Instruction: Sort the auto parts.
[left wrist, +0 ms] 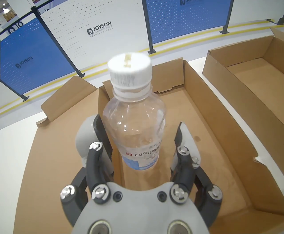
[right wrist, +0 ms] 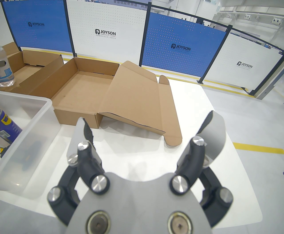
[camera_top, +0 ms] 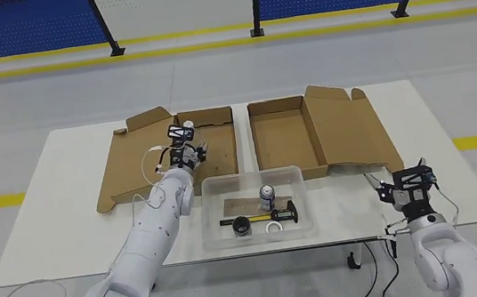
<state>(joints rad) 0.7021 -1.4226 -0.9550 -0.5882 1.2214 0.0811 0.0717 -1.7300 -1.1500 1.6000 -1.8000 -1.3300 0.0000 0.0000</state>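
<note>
Bottle (left wrist: 135, 124) stands upright in cardboard box (left wrist: 213, 150) between parted left jaws; right jaws wide.

I see a clear bottle (left wrist: 134, 124) with white cap (left wrist: 129, 66) and blue-white label (left wrist: 142, 158); the cardboard box (left wrist: 210, 168) is plain brown.

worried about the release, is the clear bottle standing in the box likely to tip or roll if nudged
The bottle is tall and narrow, upright on the box floor, so a nudge near its cap would probably tip it. Once down, its round body would likely roll. No liquid line shows, so it may be light.
</note>
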